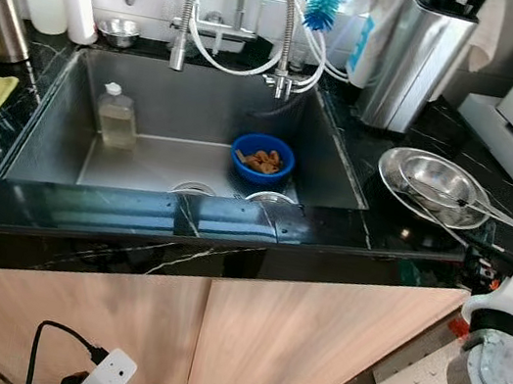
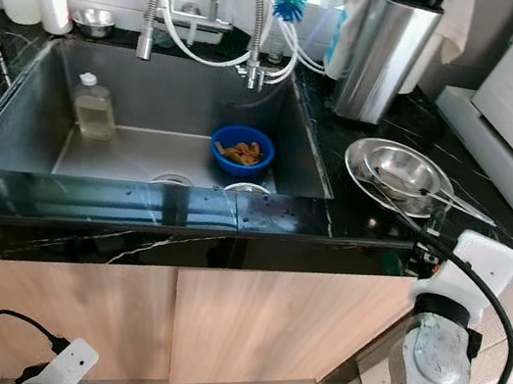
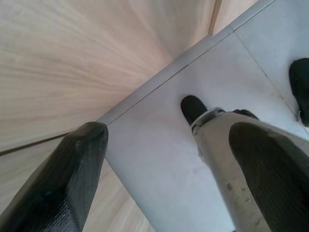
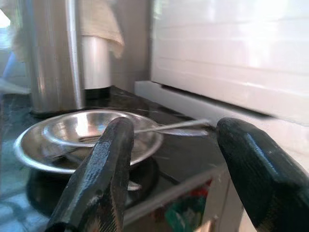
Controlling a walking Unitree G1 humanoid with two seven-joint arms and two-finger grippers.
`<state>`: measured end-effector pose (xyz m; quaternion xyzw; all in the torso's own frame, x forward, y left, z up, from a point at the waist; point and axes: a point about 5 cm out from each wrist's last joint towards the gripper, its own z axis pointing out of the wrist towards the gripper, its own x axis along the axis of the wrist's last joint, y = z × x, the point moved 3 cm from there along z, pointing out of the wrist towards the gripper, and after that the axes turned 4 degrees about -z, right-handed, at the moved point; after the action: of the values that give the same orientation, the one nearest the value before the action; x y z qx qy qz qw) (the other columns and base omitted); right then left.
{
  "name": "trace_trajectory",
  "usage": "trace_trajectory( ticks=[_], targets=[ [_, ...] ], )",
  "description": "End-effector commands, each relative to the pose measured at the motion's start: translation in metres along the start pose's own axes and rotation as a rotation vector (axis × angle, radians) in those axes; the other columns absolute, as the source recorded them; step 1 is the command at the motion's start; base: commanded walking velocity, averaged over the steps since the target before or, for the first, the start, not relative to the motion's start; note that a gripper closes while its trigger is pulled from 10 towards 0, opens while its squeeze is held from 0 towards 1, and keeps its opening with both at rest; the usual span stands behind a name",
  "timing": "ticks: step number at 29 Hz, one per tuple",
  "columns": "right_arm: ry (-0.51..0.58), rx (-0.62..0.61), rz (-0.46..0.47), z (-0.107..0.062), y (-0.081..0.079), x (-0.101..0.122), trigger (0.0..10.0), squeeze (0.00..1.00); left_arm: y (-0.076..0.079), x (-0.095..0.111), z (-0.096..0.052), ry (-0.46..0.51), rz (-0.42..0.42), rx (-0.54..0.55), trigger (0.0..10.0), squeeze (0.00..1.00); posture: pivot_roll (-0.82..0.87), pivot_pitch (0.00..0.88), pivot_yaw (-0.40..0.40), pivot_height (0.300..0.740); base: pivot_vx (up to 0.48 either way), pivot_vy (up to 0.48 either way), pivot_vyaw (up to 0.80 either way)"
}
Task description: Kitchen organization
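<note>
Clumsily nudged, the long utensil (image 1: 492,208) jutting off the stacked steel bowls (image 1: 434,184) at three o'clock of the sink (image 1: 51,116) could skid off the counter (image 1: 132,220). Shiny and shallow, they sit nested beside the knife block (image 1: 414,61). Right gripper (image 4: 178,174) spread, level with them; left gripper (image 3: 169,169) spread, hanging idle.

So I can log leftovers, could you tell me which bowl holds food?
The blue bowl inside the sink; the steel bowl on the counter holds only utensils.
</note>
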<state>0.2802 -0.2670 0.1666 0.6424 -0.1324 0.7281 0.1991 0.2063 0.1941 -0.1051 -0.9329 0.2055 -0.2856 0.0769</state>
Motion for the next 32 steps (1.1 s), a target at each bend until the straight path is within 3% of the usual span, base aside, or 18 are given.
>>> trace_trajectory(
  ticks=[1, 8, 10, 13, 16, 32],
  targets=[
    [-0.023, -0.073, 0.075, 0.001, 0.015, -0.001, 10.0, 0.00, 0.001, -0.003, 0.000, -0.009, 0.023, -0.011, 10.0, 0.00, 0.10, 0.057, -0.088, 0.740, 0.000, 0.000, 0.00],
    [-0.049, 0.003, 0.109, 0.004, 0.010, -0.006, 10.0, 0.00, 0.002, -0.003, 0.000, -0.008, 0.033, -0.014, 10.0, 0.00, 0.10, 0.051, -0.088, 0.740, 0.000, 0.000, 0.00],
    [-0.067, 0.088, 0.173, 0.005, 0.002, -0.009, 10.0, 0.00, 0.002, -0.002, 0.000, -0.007, 0.032, -0.013, 10.0, 0.00, 0.11, 0.046, -0.088, 0.740, 0.000, 0.000, 0.00],
    [-0.087, 0.207, 0.152, 0.003, -0.010, -0.011, 10.0, 0.00, 0.002, -0.002, 0.000, -0.006, 0.031, -0.012, 10.0, 0.00, 0.10, 0.042, -0.088, 0.740, 0.000, 0.000, 0.00],
    [-0.093, 0.251, 0.145, 0.002, -0.013, -0.012, 10.0, 0.00, 0.002, -0.002, 0.000, -0.005, 0.031, -0.013, 10.0, 0.00, 0.11, 0.040, -0.088, 0.740, 0.000, 0.000, 0.00],
    [-0.102, 0.088, 0.159, 0.007, 0.024, -0.015, 10.0, 0.00, 0.001, -0.001, 0.000, -0.003, 0.034, -0.011, 10.0, 0.00, 0.11, 0.061, -0.083, 0.740, 0.000, 0.000, 0.00]
  ],
)
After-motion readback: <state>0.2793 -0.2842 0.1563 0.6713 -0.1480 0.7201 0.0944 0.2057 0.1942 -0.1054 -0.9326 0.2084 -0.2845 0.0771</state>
